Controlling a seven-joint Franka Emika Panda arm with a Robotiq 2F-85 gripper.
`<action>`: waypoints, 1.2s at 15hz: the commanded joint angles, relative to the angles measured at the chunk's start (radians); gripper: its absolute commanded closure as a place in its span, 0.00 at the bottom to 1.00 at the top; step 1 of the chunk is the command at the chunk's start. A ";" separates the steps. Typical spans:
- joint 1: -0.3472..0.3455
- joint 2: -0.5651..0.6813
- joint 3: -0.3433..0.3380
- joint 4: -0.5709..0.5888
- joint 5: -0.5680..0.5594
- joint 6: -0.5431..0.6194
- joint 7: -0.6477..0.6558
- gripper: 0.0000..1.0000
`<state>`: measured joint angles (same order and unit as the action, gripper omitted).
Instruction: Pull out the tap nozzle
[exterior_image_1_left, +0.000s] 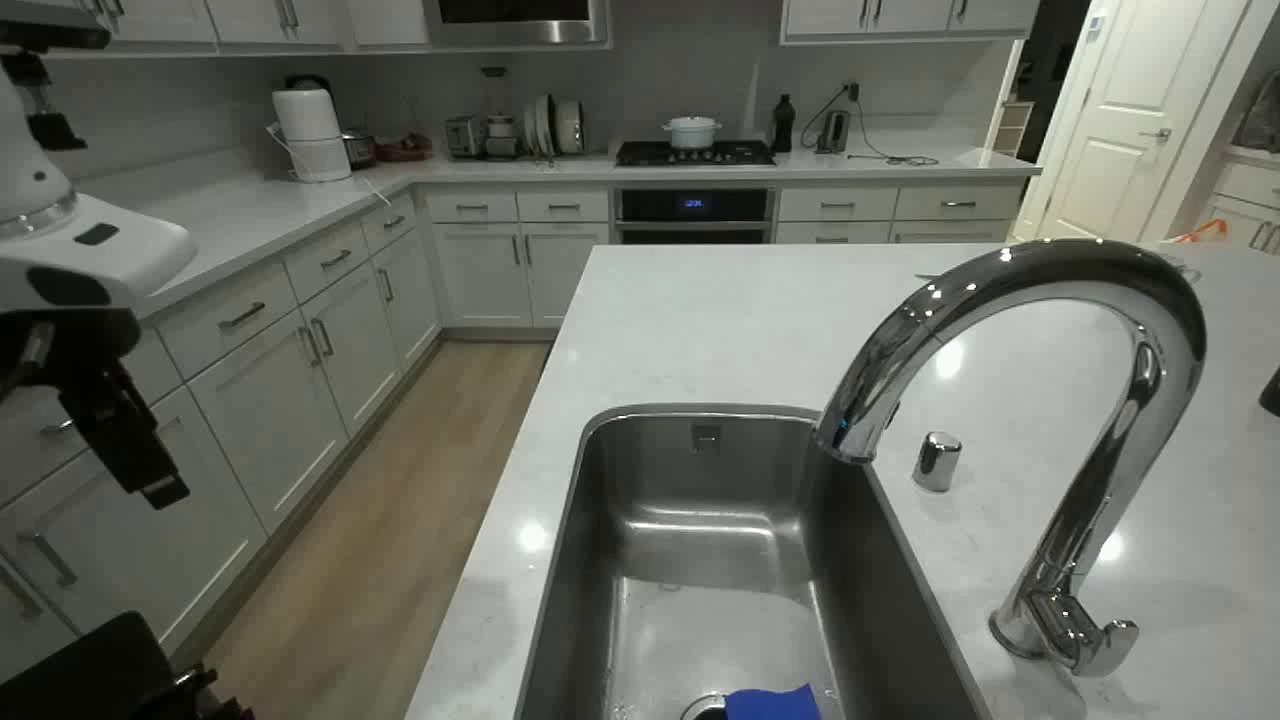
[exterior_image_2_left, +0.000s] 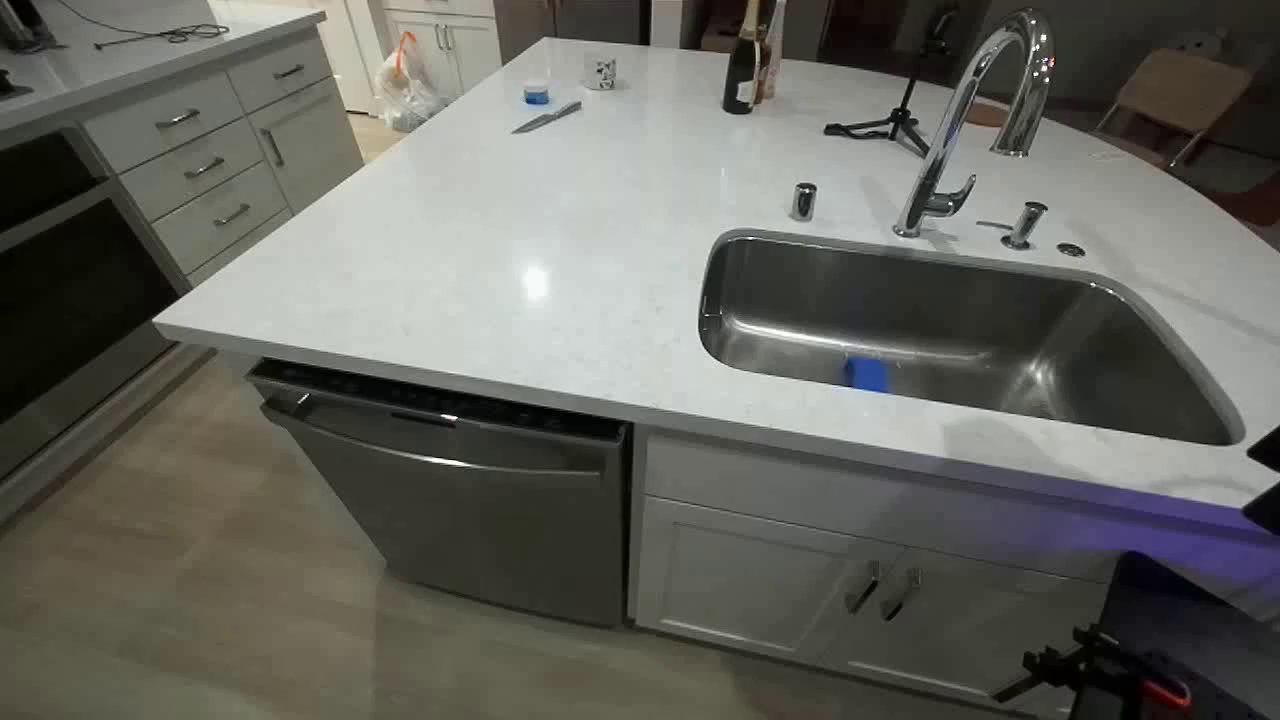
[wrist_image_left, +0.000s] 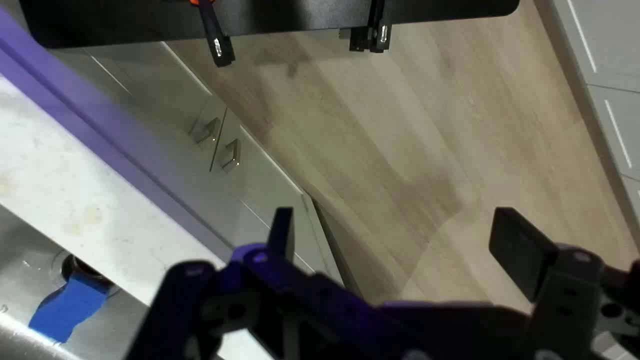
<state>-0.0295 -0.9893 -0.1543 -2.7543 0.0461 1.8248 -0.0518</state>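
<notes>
Chrome tap nozzle (exterior_image_1_left: 850, 425) ends the arched gooseneck faucet (exterior_image_1_left: 1085, 265), well apart from the gripper (wrist_image_left: 394, 233), whose jaws stand spread wide.

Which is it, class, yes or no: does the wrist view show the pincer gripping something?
No: the pincer stands open, its fingers wide apart with the floor showing between them.

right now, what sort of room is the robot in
A kitchen, most likely in a home: a steel sink is set into the worktop, a cooktop stands along the far wall, and what looks like a dishwasher is built in below.
</notes>
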 joint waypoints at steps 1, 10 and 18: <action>-0.016 0.003 0.013 0.002 0.012 -0.003 -0.012 0.00; -0.071 0.034 0.031 -0.033 0.006 0.240 0.074 0.00; -0.246 0.213 0.104 -0.024 -0.051 0.728 0.278 0.00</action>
<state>-0.1913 -0.8505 -0.1124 -2.7810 0.0302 2.4196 0.1395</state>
